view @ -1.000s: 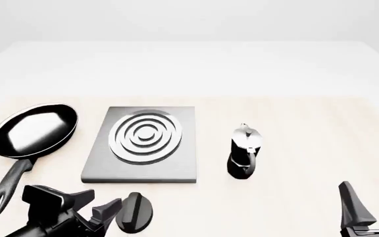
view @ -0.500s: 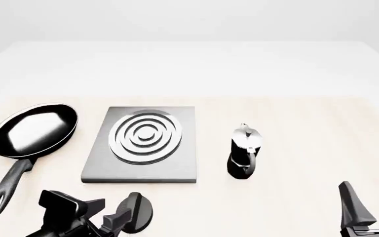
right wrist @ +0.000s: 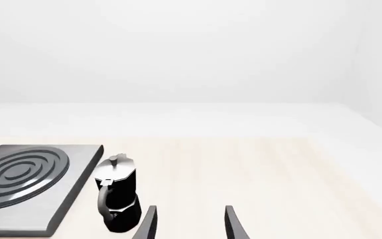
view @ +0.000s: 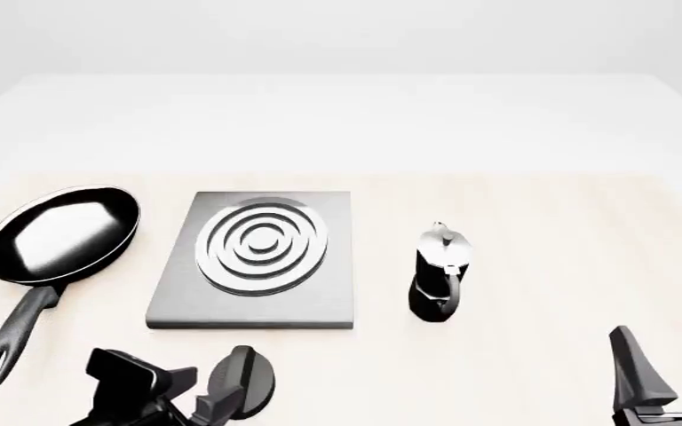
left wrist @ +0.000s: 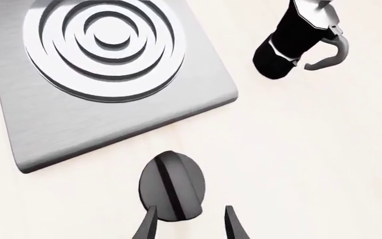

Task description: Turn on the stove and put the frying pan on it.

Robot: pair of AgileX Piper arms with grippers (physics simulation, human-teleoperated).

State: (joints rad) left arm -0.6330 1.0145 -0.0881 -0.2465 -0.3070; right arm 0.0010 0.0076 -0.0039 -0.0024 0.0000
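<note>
Front view: stove plate [view: 252, 262] center-left of frame, frying pan [view: 59, 234] at far left beside it, not touching, handle toward lower left. Knob [view: 246, 383] below plate, bottom edge. Left gripper [view: 185, 398] bottom left, fingers apart, tips just short of knob per wrist cam [left wrist: 171, 186]. Moka pot [view: 440, 273] right of plate. Right gripper [view: 663, 364] bottom right corner, fingers apart, holding nothing.

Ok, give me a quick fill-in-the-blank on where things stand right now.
1. The frying pan sits on the table to the ____ of the stove plate in the front view.
2. The left hand is open at the round black ____.
3. The burner rings have ____ on them.

Missing: left; knob; nothing
</note>
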